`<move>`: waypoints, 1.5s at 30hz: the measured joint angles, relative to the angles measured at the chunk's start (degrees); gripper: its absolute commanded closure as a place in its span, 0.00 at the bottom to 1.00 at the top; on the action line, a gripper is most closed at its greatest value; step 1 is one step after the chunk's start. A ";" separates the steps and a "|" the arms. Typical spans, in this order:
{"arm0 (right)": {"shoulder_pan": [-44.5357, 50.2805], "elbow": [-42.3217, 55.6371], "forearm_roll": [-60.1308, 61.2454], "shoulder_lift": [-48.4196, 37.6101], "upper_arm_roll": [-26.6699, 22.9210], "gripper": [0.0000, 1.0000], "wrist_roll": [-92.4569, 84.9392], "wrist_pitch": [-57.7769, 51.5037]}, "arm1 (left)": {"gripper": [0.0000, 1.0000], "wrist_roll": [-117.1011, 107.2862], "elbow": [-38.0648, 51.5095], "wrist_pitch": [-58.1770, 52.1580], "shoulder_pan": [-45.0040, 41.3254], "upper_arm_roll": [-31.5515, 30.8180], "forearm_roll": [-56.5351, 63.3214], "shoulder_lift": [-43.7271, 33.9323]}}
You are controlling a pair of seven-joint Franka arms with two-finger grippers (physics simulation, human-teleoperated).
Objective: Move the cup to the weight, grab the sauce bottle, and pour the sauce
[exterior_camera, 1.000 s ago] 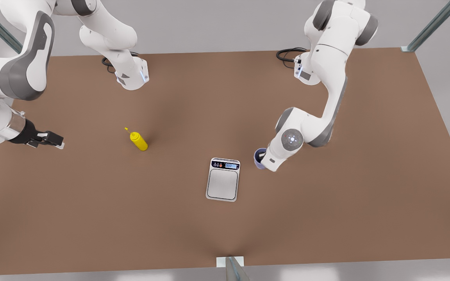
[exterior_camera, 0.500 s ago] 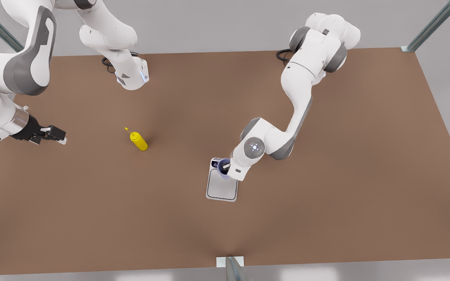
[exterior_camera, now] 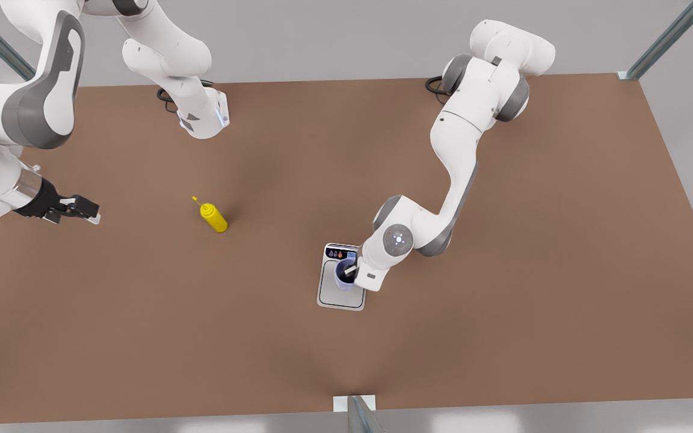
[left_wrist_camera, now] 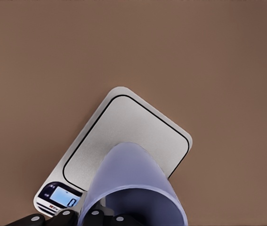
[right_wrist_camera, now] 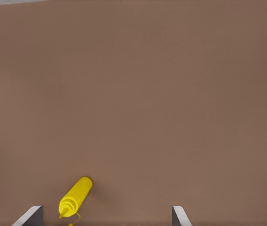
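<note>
The left gripper (exterior_camera: 351,270) pinches the cup (exterior_camera: 344,274) over the scale (exterior_camera: 341,294), not yet let go. The right gripper (exterior_camera: 85,211), fingers spread, waits well apart from the sauce bottle (exterior_camera: 214,218) standing on the table (exterior_camera: 503,300); pickup and pouring remain.

White arms (exterior_camera: 461,156), grey joint bands, black wrist, black base cables (exterior_camera: 443,81).
</note>
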 measured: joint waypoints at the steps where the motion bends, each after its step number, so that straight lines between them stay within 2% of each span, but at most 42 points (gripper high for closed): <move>1: 0.01 0.00 0.07 0.00 0.00 0.00 0.00 0.00 | 0.46 0.22 -0.01 0.11 -0.03 0.00 -0.55 0.00; 3: 0.13 0.00 0.07 0.00 0.05 0.00 0.00 0.00 | 0.40 0.47 -0.01 0.44 0.01 0.00 -1.86 0.26; 8: 0.13 0.09 -0.02 0.09 0.01 0.00 0.00 -0.35 | 0.40 0.26 -0.01 0.85 0.01 0.00 -3.17 0.36; 9: 0.07 0.09 -0.02 0.09 0.05 0.00 0.00 -0.35 | 0.14 0.06 -0.01 0.77 0.01 0.00 -3.29 0.36; 10: 0.10 0.09 -0.02 0.09 0.01 0.00 0.00 -0.35 | 0.00 0.04 -0.01 0.68 -0.07 0.00 -3.41 0.36; 22: 0.11 0.99 -0.01 0.62 0.09 0.00 -0.02 -0.53 | 0.00 -2.95 -0.20 -1.01 -0.07 -0.18 -8.96 -0.92; 25: 0.15 2.89 -0.02 1.74 0.09 0.00 -0.18 -2.02 | 0.00 -2.78 -0.27 -6.86 1.23 -0.09 -9.30 -3.45; 26: 0.09 3.03 -0.03 2.10 0.09 0.00 -0.22 -2.02 | 0.00 -2.59 -0.23 -10.10 1.87 0.03 -9.27 -5.33; 27: 0.05 2.26 -0.02 2.56 0.09 0.00 -0.29 -2.22 | 0.00 0.75 -0.19 -18.32 3.98 3.52 -8.63 -8.76; 28: -0.20 1.16 1.16 2.54 0.10 0.00 0.39 -2.31 | 0.00 16.92 -0.19 -29.43 7.74 4.19 -6.53 -13.26; 30: -0.51 -1.81 4.54 1.65 -1.29 0.00 0.57 2.12 | 0.00 44.08 -0.44 -38.99 12.60 6.10 0.63 -20.69; 31: -1.54 -10.30 4.93 -2.24 -1.31 0.00 -0.03 7.54 | 0.00 53.90 -0.45 -43.73 15.13 7.88 3.64 -23.61; 32: -0.89 -13.80 11.40 -3.32 -3.29 0.00 -0.17 8.02 | 0.00 57.19 -0.76 -45.08 15.39 10.25 6.33 -26.54; 33: 0.77 -16.16 15.30 -3.21 -6.38 0.00 0.58 8.00 | 0.00 57.31 -9.81 -43.75 15.32 10.45 8.41 -33.51; 34: 0.14 -17.99 15.45 -3.08 -7.21 0.00 5.92 7.51 | 0.00 57.38 -19.90 -37.48 15.41 10.46 10.03 -41.27; 35: 0.94 -19.02 16.10 -2.91 -9.87 0.00 14.44 7.38 | 0.00 56.98 -24.45 -36.30 15.62 10.46 11.23 -45.48; 36: -0.79 -19.44 16.37 -2.89 -10.42 0.00 23.06 6.21 | 0.00 56.86 -27.11 -35.71 15.66 10.46 12.18 -47.65; 37: -3.08 -19.51 16.34 -2.99 -10.46 0.00 32.24 5.56 | 0.00 56.57 -26.95 -36.31 15.62 10.45 12.86 -47.02; 39: -6.59 -22.04 16.38 -3.01 -9.85 0.00 35.50 6.21 | 0.00 56.65 -24.17 -37.67 15.44 10.64 13.67 -46.42; 42: -4.28 -26.59 30.59 -2.82 -9.92 0.00 42.40 10.76 | 0.00 56.79 -18.00 -38.14 15.35 10.37 11.13 -43.85; 45: -2.16 -28.55 43.81 0.97 -9.91 0.00 47.28 10.19 | 0.00 56.89 -17.53 -38.30 15.49 10.84 9.14 -42.17</move>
